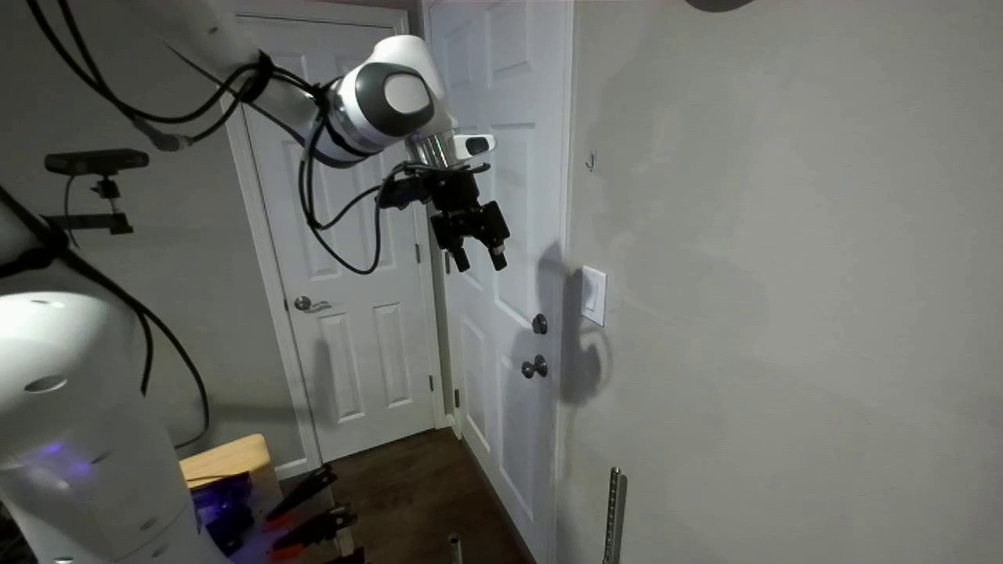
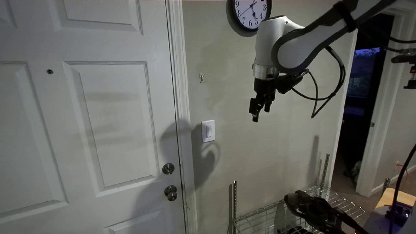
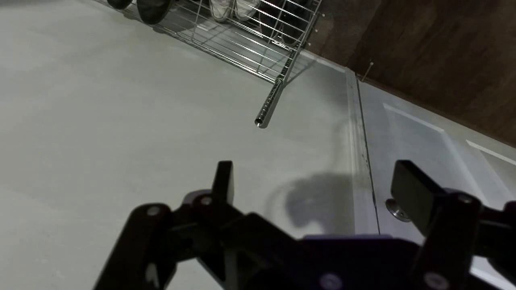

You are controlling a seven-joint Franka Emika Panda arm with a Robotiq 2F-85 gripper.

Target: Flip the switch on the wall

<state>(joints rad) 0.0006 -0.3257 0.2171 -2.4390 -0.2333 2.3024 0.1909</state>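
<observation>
The switch (image 1: 593, 295) is a white upright plate on the pale grey wall (image 1: 783, 274), close beside the white door's frame. It also shows in an exterior view (image 2: 208, 131), where the arm's shadow falls around it. I cannot tell whether its rocker is up or down. My gripper (image 1: 480, 262) points downward in the air, apart from the switch and a little higher. It shows also in an exterior view (image 2: 261, 113), to the right of the switch. In the wrist view the gripper (image 3: 316, 173) has its fingers wide apart with nothing between them; the switch is out of view there.
A white panelled door (image 2: 110, 123) with a round knob (image 2: 171, 193) and a deadbolt (image 2: 168, 168) adjoins the wall. A wire rack (image 3: 242, 48) with an upright metal post (image 3: 269, 104) stands below against the wall. A clock (image 2: 252, 13) and small hook (image 2: 201, 77) are on the wall.
</observation>
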